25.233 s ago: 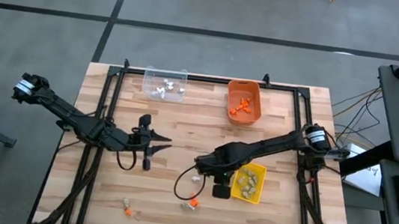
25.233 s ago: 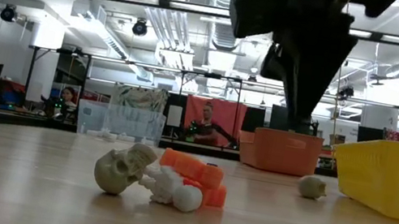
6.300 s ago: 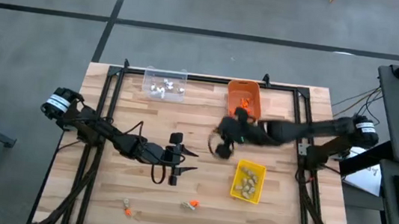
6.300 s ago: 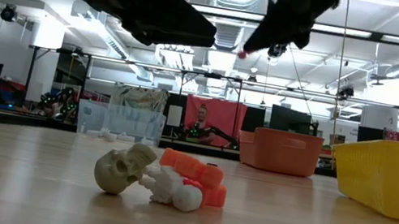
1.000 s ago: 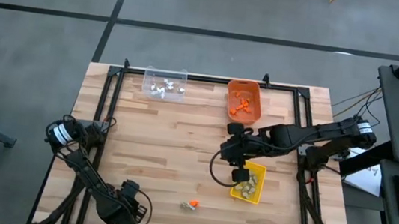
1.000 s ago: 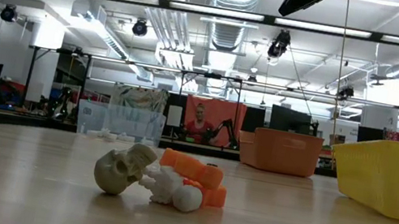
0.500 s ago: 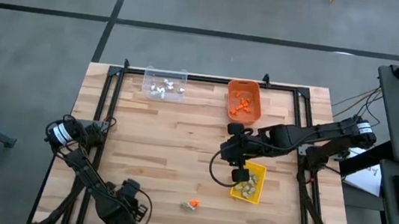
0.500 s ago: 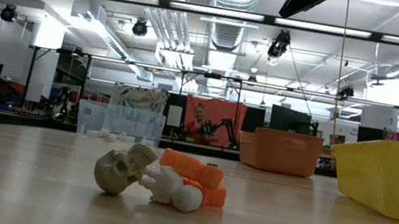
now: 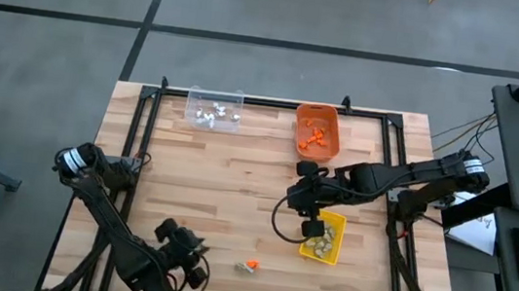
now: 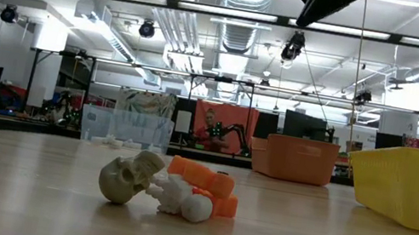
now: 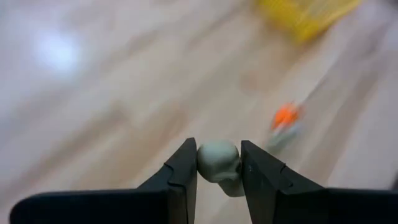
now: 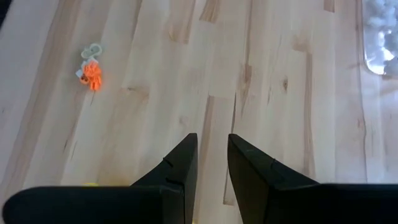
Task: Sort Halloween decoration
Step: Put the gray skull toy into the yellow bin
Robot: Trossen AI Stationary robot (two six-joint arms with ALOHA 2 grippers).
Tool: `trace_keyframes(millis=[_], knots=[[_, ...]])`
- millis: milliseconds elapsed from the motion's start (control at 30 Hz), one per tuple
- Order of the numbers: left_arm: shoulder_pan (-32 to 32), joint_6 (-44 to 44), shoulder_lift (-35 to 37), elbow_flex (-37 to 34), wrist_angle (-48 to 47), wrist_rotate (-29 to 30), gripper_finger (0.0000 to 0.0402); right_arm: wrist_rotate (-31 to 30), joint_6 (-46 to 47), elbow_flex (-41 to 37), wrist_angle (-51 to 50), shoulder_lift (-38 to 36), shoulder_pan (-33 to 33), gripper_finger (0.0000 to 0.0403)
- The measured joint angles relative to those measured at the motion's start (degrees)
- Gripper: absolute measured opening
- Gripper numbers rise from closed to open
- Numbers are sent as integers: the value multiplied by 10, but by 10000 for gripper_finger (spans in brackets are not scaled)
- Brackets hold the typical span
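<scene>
Wooden table (image 9: 235,192) is carrying three bins | I am seeing my left gripper (image 11: 219,167) pinching a tan-grey trinket (image 11: 217,160), lifted near the front-left edge | a skull, white and orange cluster (image 10: 168,186) is lying just right of it | my right gripper (image 12: 211,168) is hovering empty beside the yellow bin (image 9: 324,239), fingers slightly parted

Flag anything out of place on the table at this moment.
A small clump of trinkets, a tan skull, a white piece and an orange one, lies loose on the wood near the front edge, outside the bins. The left gripper holds a grey-green trinket.
</scene>
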State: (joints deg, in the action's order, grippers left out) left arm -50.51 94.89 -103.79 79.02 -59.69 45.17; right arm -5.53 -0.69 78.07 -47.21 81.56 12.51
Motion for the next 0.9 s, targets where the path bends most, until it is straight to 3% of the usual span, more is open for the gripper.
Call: trace_keyframes(millis=[200, 467, 667, 900], knots=[[28, -207, 11, 73, 4, 111, 68, 18, 13, -22, -10, -1, 4, 79], [99, -496, 11, 115, 117, 152, 68, 28, 32, -25, -55, -16, 29, 79], [157, -698, -5, 111, 273, 104, 68, 27, 40, -30, -47, -52, 57, 79], [218, -847, -37, 106, 417, -14, 68, 25, 40, -43, -15, -97, 96, 79]])
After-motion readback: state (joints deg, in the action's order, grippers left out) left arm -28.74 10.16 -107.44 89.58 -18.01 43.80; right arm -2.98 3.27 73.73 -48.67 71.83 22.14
